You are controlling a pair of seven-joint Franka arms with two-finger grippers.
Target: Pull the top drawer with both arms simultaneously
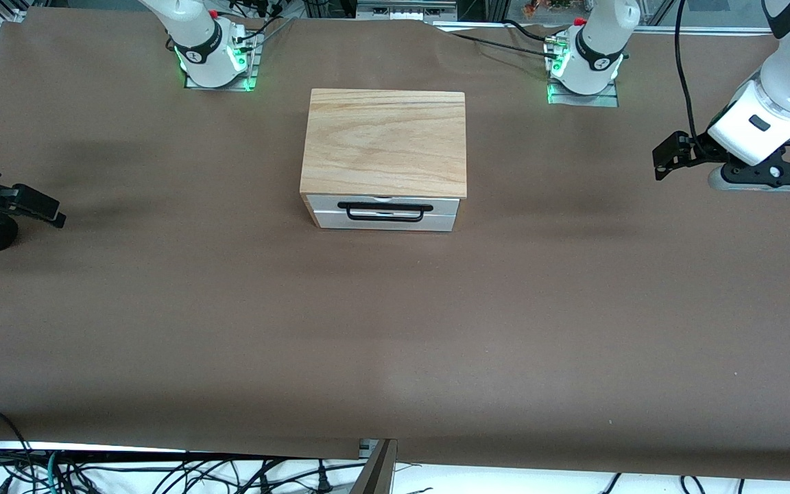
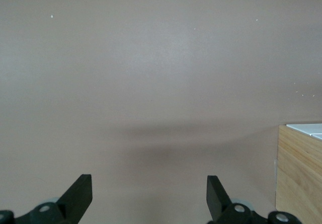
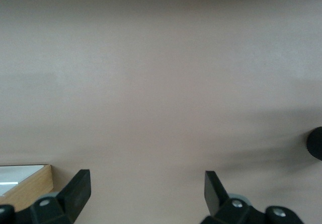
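A wooden box (image 1: 385,143) sits mid-table between the two arm bases, its white fronts facing the front camera. The top drawer (image 1: 382,203) is closed, its black handle (image 1: 385,208) untouched. The left gripper (image 1: 666,159) hangs over bare table at the left arm's end, fingers (image 2: 80,194) spread wide, holding nothing. The right gripper (image 1: 38,209) hangs over the right arm's end, fingers (image 3: 78,190) equally wide and empty.

Brown-covered table (image 1: 162,309) w/ wooden drawer box (image 1: 385,154) sitting mid-table, btwn the two arm bases.
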